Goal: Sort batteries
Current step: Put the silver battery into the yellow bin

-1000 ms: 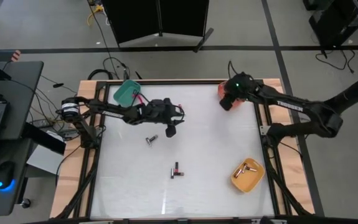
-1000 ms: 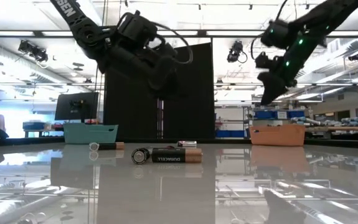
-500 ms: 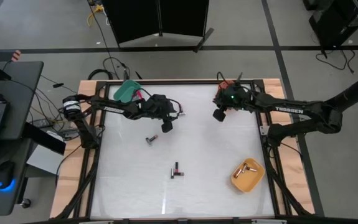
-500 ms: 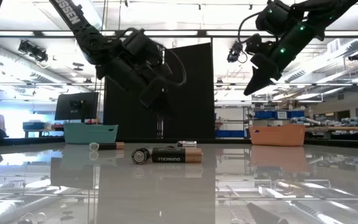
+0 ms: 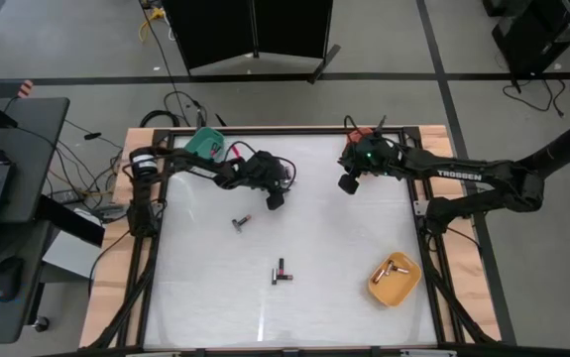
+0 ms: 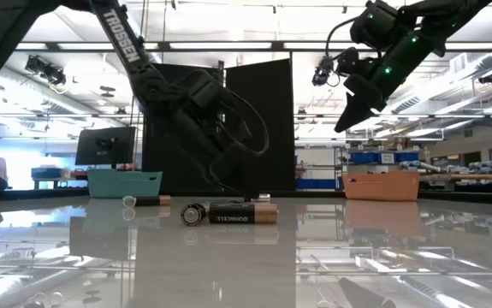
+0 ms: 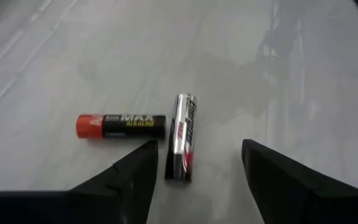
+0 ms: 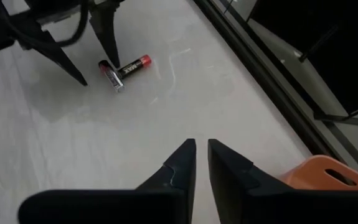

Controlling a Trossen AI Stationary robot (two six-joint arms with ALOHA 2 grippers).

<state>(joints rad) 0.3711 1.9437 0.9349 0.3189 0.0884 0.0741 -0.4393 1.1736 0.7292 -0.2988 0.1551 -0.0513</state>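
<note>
Silvery battery (image 7: 182, 137) lies ahead of your left gripper (image 7: 194, 171), now spread wide and lowered; right gripper (image 8: 195, 163), nearly closed, holds nothing.

Batteries (image 7: 121, 126) — red-black, perhaps silver — bin (image 5: 394, 279) orange.

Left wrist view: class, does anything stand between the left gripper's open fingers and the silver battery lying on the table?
Nothing visible does. The left gripper is open, its fingers on either side of the silver battery, with only bare table between. A red-and-black battery lies beside it, off to one side.
</note>
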